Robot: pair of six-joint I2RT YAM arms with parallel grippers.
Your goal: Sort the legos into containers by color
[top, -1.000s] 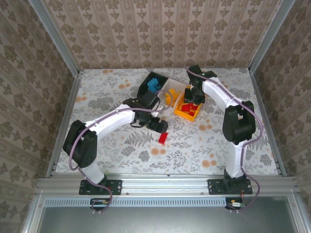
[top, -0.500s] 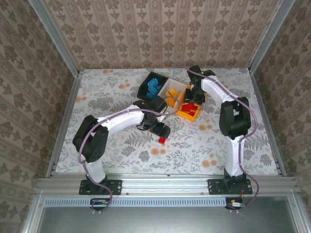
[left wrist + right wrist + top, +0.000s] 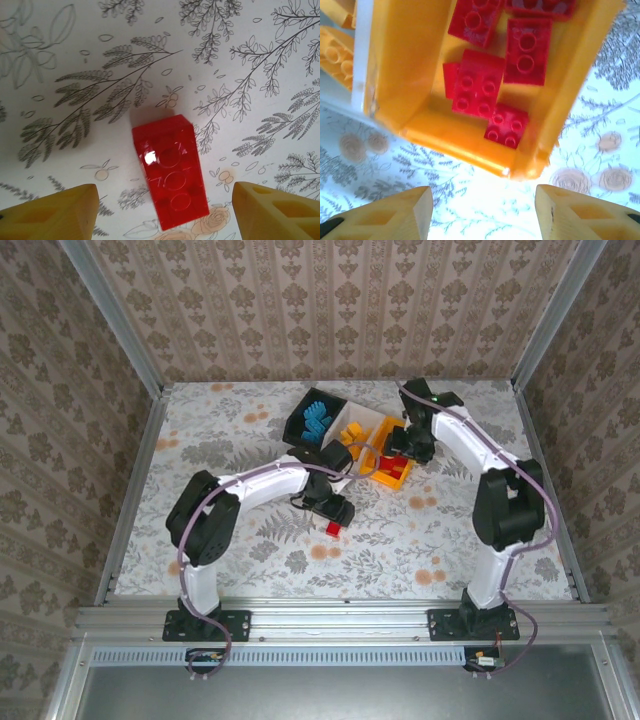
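One red lego [image 3: 170, 170] lies flat on the floral table, studs up, between the fingers of my open left gripper [image 3: 165, 215]; neither finger touches it. From above, that gripper [image 3: 336, 512] hovers just behind the same red lego [image 3: 333, 529]. My right gripper [image 3: 482, 215] is open and empty, above bare table at the near corner of the orange-yellow container [image 3: 450, 135], which holds several red legos [image 3: 477, 85]. In the top view the right gripper [image 3: 398, 447] sits over this container [image 3: 388, 478].
A black container [image 3: 297, 423] with blue legos [image 3: 318, 418] and a white container [image 3: 368, 418] with orange-yellow legos [image 3: 352, 435] stand side by side behind the left gripper. The white container's wall [image 3: 362, 50] touches the orange-yellow one. Metal rails and papered walls bound the table.
The left arm has folded in and its gripper has dropped closer over the red lego, its jaws narrowing. The right arm swung to the right, and its gripper drew back toward the bin's edge.
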